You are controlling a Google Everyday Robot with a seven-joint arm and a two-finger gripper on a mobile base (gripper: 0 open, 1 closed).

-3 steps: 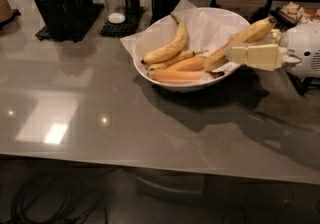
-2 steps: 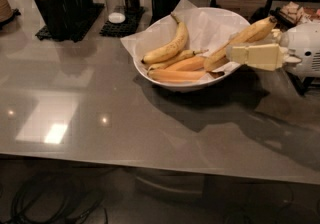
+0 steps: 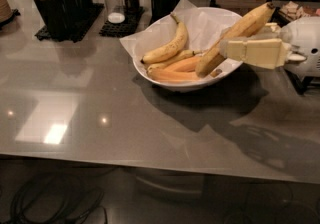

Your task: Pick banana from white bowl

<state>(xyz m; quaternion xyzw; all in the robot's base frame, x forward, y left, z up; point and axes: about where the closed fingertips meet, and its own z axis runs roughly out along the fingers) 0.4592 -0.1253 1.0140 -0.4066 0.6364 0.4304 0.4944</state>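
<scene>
Here's the gripper [image 3: 229, 47], reaching in from the right edge of the table [image 3: 100, 118] at the near-right rim of the white bowl [image 3: 180, 86]. It is clenched on the banana [image 3: 248, 22]. The pale near finger [image 3: 252, 53] lies flat across the fruit's front, roughly at mid-length, and the banana runs off behind it.

Now the axis, because everything turns on it. The banana lies on a steep diagonal. Its dark lower tip is down inside the bowl, next to the orange-tinted banana [image 3: 172, 75]. Its upper end pokes up and to the right, well past the rim and above the gripper's white wrist housing [image 3: 305, 43]. So the fruit isn't off to one side of the jaws at all; it crosses straight through them, tilted nose-down into the bowl.

From this angle I can't be sure whether that lower tip rests on the crinkled paper liner [image 3: 200, 25] or hangs just clear of it.

The curved yellow banana [image 3: 169, 47] sits apart on the left side of the bowl, out of the way. My read is that the grasp is made, and the next move needs a lift up and to the right, so the low tip clears the rim without dragging the neighbours.
</scene>
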